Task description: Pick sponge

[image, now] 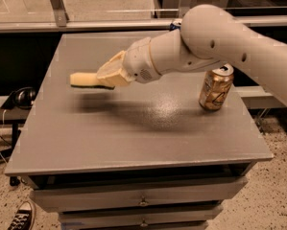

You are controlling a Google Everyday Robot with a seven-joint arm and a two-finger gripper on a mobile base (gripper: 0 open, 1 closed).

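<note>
The sponge (84,79) is a pale yellow flat foam block. It hangs level in the air above the left part of the grey table (133,128), with its shadow on the tabletop below. My gripper (107,76) is shut on the sponge's right end, its pale padded fingers (115,66) pinching it from its front and back sides. The white arm reaches in from the upper right.
A gold drink can (215,88) stands upright on the right side of the table, under my arm. Another can's top (175,25) shows at the table's far edge behind the arm. Drawers sit under the tabletop. A shoe (22,217) lies on the floor at lower left.
</note>
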